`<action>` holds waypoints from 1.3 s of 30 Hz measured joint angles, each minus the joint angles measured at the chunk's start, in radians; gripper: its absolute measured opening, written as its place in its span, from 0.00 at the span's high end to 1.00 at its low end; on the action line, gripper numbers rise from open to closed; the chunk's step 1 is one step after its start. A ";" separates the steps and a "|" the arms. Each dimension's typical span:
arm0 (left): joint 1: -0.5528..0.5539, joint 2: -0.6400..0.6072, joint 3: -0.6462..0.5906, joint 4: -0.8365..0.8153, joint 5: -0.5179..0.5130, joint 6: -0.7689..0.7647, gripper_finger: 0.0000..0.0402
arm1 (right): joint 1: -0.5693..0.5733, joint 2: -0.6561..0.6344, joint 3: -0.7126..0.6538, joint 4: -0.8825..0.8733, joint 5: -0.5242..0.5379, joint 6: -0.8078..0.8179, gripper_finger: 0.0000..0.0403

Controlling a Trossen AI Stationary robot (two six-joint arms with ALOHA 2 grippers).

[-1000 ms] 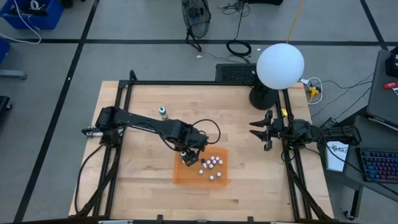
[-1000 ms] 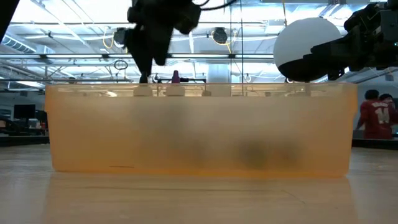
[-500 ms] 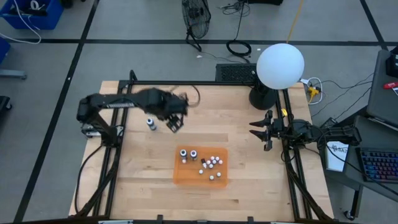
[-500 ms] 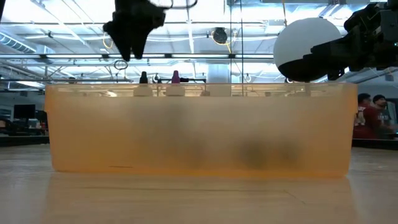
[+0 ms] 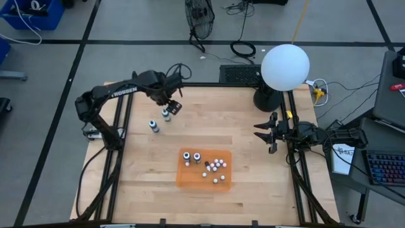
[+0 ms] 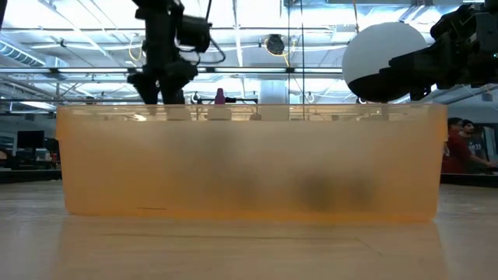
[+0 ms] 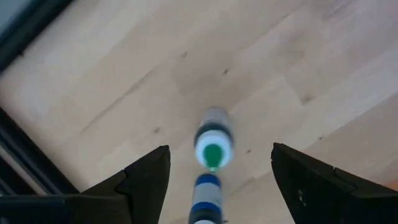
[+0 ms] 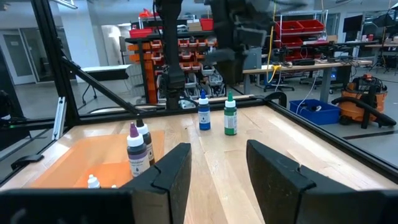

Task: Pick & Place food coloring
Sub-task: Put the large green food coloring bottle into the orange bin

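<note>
Dark left arm reaching from the upper left of the high view, elbow bent, wrist turned down over the bare wood of the desk [image 5: 266, 164]. Left pincer [image 5: 171, 106] poised right above the green-bodied food coloring bottle [image 5: 166, 114]; fingers [image 7: 144, 183] spread wide to either side of the bottle, nothing held. Green bottle upright in the upper-left part of the high view. Blue-bodied bottle [image 5: 152, 125] upright just beside it, toward the lower left. From the left wrist view, green cap directly between the spread fingers, blue bottle [image 7: 205, 199] just below it at the frame's bottom edge.

Two more bottles, purple [image 5: 186, 156] and dark [image 5: 197, 156], upright in the upper-left corner of the orange tray [image 5: 190, 180], lower centre of the high view. Small white-capped bottles clustered in the tray's right half. In the low view, tray wall filling the middle of the frame, purple tip [image 6: 220, 96] showing over its rim, left arm hanging down at upper left.

Right arm waiting at the right edge of the desk, right pincer [image 5: 264, 135] held level and pointing toward frame left, fingers [image 8: 171, 171] parted, empty. White globe lamp [image 5: 285, 66] at upper right.
</note>
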 joint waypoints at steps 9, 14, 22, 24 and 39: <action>0.062 0.000 -0.148 0.091 0.066 0.024 0.34 | 0.000 0.000 0.000 0.000 0.000 0.000 0.64; 0.050 0.000 -0.225 0.165 0.111 0.042 0.36 | 0.000 0.000 0.000 0.000 0.000 0.000 0.65; 0.018 0.000 -0.334 0.289 0.118 0.041 0.35 | 0.000 0.000 0.000 0.000 0.000 0.000 0.64; 0.012 0.000 -0.358 0.329 0.117 0.042 0.36 | 0.000 0.000 0.000 0.000 0.000 0.000 0.65; 0.013 0.000 -0.384 0.383 0.091 0.042 0.38 | 0.000 0.000 0.000 0.000 0.000 0.000 0.65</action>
